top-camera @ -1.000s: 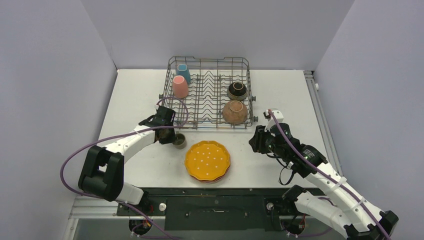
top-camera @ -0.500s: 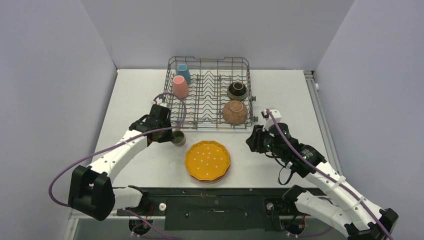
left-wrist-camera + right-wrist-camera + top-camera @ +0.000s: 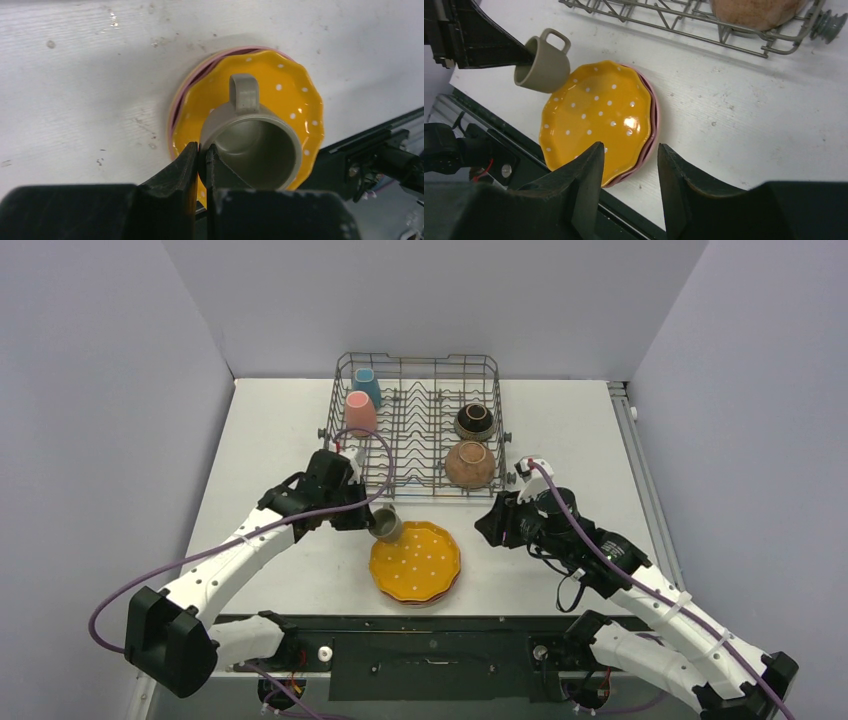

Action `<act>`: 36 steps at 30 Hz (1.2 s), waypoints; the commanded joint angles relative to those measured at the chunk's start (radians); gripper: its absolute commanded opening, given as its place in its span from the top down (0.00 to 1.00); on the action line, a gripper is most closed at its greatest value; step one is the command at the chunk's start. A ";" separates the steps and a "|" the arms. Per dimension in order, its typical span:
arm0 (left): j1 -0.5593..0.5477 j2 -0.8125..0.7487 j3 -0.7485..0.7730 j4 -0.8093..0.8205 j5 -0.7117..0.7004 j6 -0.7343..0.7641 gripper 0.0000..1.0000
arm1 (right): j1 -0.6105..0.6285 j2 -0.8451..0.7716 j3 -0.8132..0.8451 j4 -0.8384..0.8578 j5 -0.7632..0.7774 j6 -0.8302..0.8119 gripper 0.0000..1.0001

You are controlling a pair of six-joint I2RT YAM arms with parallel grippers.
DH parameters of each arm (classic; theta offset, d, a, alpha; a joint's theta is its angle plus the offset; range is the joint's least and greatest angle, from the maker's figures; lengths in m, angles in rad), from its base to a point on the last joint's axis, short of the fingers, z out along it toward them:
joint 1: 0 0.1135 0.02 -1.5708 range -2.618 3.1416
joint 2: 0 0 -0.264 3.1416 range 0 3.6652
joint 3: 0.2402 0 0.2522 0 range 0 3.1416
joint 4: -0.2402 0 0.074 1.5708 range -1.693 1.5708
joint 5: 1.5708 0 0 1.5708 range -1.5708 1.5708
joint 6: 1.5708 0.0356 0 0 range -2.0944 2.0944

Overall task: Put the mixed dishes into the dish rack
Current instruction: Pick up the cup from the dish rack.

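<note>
I've got L pincer (image 3: 201,149) pinching the grey-green cup (image 3: 260,150) by its rim, tilted over dotted plate (image 3: 295,100); R pincer (image 3: 630,150) spread, empty, over counter (image 3: 749,115).

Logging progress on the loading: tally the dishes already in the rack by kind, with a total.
Cups: 2, blue cup and pink cup
Bowls: 2, dark brown bowl and terracotta bowl
Plates: 0, plate stack is on the table
Total: 4 in the dish rack
</note>
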 commanded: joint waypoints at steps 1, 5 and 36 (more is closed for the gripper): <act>-0.015 -0.051 0.034 0.118 0.162 -0.064 1.00 | 0.016 -0.023 -0.026 0.133 -0.070 0.075 0.59; -0.016 -0.053 0.010 0.215 0.251 -0.106 1.00 | 0.019 -0.033 -0.073 0.245 -0.123 0.151 0.58; -0.200 0.026 0.123 0.183 0.178 -0.130 1.00 | 0.067 0.023 -0.057 0.313 -0.097 0.238 0.52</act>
